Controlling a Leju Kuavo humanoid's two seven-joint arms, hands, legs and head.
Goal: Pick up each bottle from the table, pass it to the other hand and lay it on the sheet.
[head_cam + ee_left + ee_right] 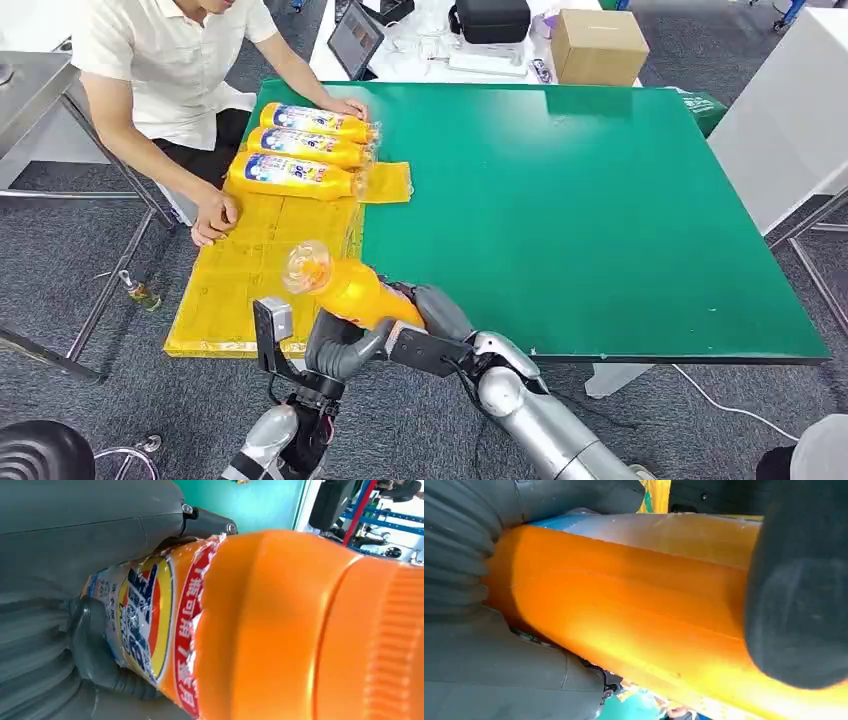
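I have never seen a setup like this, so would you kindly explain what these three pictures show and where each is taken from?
This is a humanoid robot with two silver arms ending in grey hands. The wide picture comes from a camera high on its body, looking down at a green table with a yellow sheet along its left side. Three orange bottles already lie on the sheet, beside a seated person. The other two pictures come from cameras at the wrists, very close up. A fourth orange bottle is gripped by both the left hand and the right hand, apparently mid-handover.
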